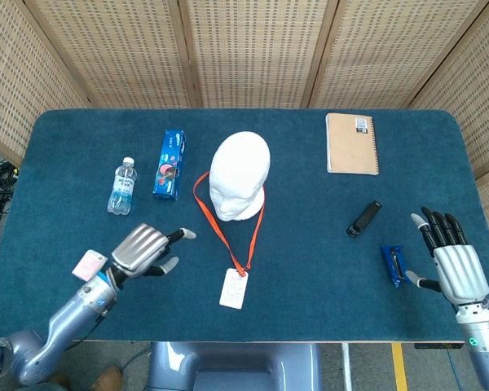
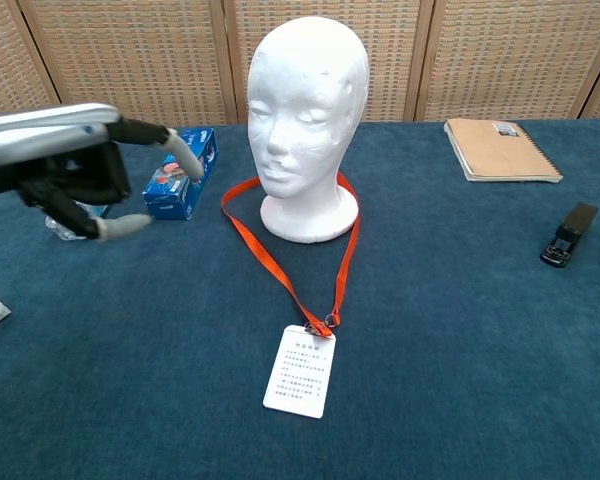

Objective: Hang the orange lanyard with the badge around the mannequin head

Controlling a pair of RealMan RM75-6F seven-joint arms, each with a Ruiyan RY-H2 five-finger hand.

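Note:
The white mannequin head (image 1: 240,177) (image 2: 308,120) stands upright mid-table. The orange lanyard (image 1: 228,236) (image 2: 280,265) loops around its base and runs toward the front edge, ending at the white badge (image 1: 233,289) (image 2: 301,369), which lies flat on the cloth. My left hand (image 1: 145,249) (image 2: 75,165) hovers raised to the left of the lanyard, fingers apart, holding nothing. My right hand (image 1: 451,257) hovers open near the table's right front corner, fingers spread; the chest view does not show it.
A water bottle (image 1: 122,186) and a blue box (image 1: 169,164) lie left of the head. A small pink packet (image 1: 90,265) sits by my left arm. A notebook (image 1: 351,143), a black stapler (image 1: 363,218) and a blue wrapper (image 1: 394,264) occupy the right side.

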